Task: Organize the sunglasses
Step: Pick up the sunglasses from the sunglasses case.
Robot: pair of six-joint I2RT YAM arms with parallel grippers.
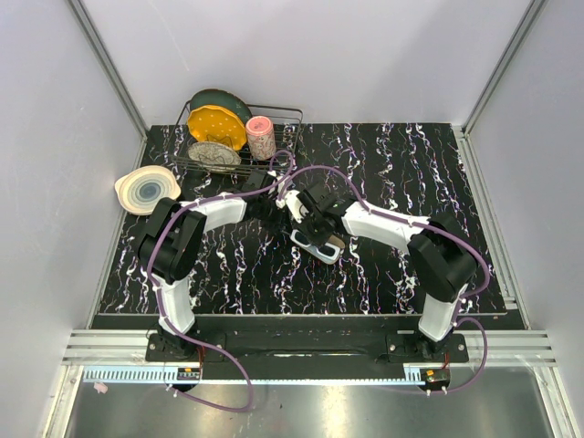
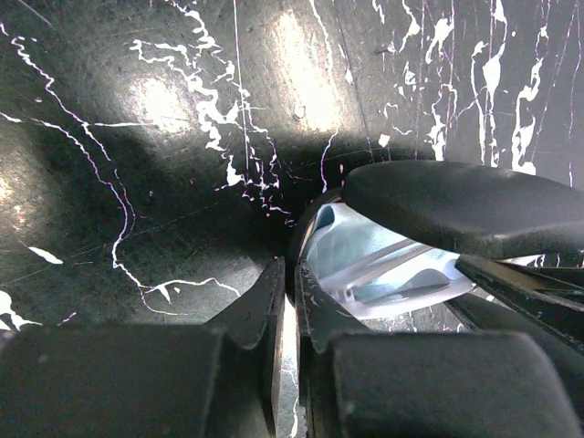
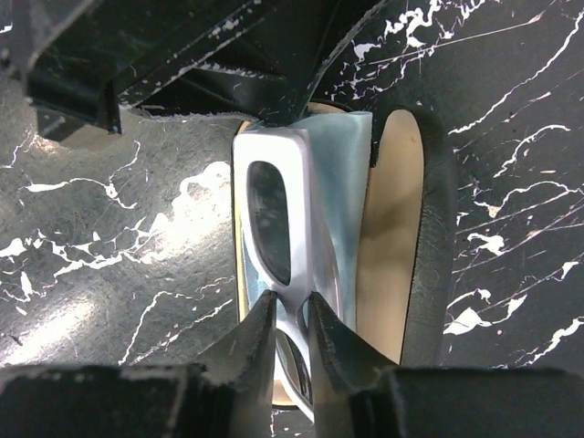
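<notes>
Showing a thin whitish frame, the sunglasses (image 3: 274, 219) have dark lenses.

This is a robotics lab test cell rather than a lived-in room. Plain pale wall panels (image 1: 319, 55) in aluminium framing (image 1: 105, 64) enclose a black marbled tabletop (image 1: 411, 164). Two robot arms (image 1: 187, 242) are bolted to a metal base rail (image 1: 301, 342) with purple cables (image 1: 228, 365) trailing. A wire dish rack (image 1: 285, 123) holds plates.

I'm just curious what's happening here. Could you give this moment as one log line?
left tool shut on glasses case rim | right tool pinching sunglasses at bridge | sunglasses and blue cloth inside open glasses case
</notes>
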